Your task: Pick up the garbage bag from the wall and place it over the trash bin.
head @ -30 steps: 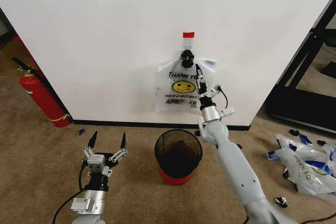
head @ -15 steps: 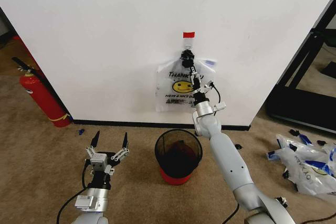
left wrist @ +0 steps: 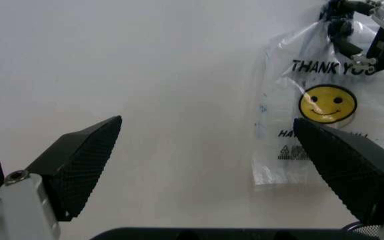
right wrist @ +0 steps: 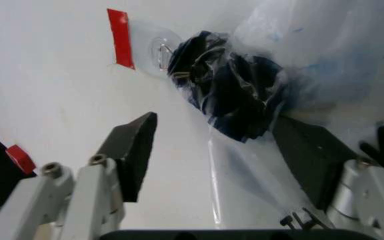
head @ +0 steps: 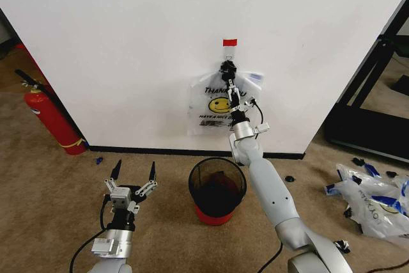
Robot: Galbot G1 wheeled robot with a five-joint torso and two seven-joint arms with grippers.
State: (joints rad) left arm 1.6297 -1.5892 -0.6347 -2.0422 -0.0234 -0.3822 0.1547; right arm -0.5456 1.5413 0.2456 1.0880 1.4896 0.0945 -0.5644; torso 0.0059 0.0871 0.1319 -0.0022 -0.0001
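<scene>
While my right arm reaches up and forward toward the wall [head: 128, 43], its right gripper [head: 232, 86] sits at the top of the garbage bag [head: 214, 110], just under the dark bunch of handles [right wrist: 235, 95]. In my right wrist view the two dark fingers [right wrist: 133, 150] are spread apart, one on each side of that bunched blue-tinted plastic, and they have not closed on it. The bunch hangs from a small clear hook [right wrist: 164, 47] stuck to the wall, right beside a vertical red tape strip [right wrist: 120, 37].

The bag is thin, see-through white plastic. It hangs flat against the white wall, printed with "THANK YOU" above a yellow smiley face [left wrist: 327, 102]. In my head view the tape strip [head: 229, 42] sits directly above the bag's handles.

On the brown carpet below the bag stands the trash bin [head: 217, 190], a round black mesh basket with a red base. It stands a little out from the black baseboard [head: 147, 151], and my right forearm passes beside its right rim.

My left gripper [head: 132, 179] is held high over the carpet, to the left of the bin and well apart from it. Its fingers are spread wide with nothing between them, pointing at the wall.

A red fire extinguisher [head: 50, 118] leans at the wall's left edge. More plastic bags [head: 374, 199] lie crumpled on the floor at the far right.
</scene>
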